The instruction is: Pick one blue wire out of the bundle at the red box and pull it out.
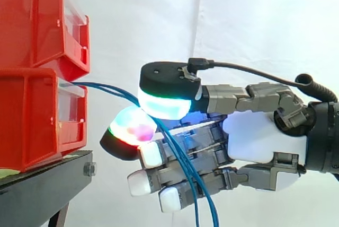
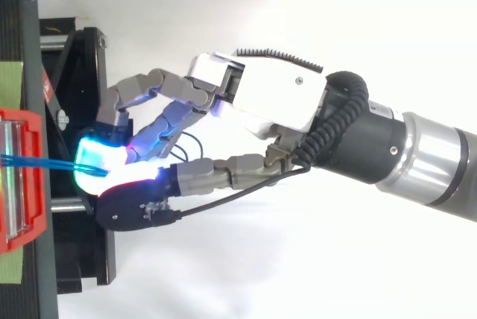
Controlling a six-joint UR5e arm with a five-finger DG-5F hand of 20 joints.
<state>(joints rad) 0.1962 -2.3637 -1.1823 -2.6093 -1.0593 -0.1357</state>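
Note:
Thin blue wires [image 1: 106,87] come out of the front of the lower red bin [image 1: 32,115] and run right toward my hand [image 1: 259,137]. They pass between the cyan-green glowing thumb pad [image 1: 164,104] above and a red-green glowing fingertip [image 1: 132,126] below. The two pads are closed together on them. Beyond the pinch the wires hang down in front of the other, loosely curled fingers. In the top view the hand [image 2: 276,99] reaches left, its glowing pads meeting just off the bin's [image 2: 30,185] edge, where the blue wire [image 2: 37,162] enters them.
A second red bin [image 1: 32,20] is stacked above the lower one. Both rest on a black stand [image 1: 42,184] at the left. A white curtain hangs behind. The arm comes in from the right.

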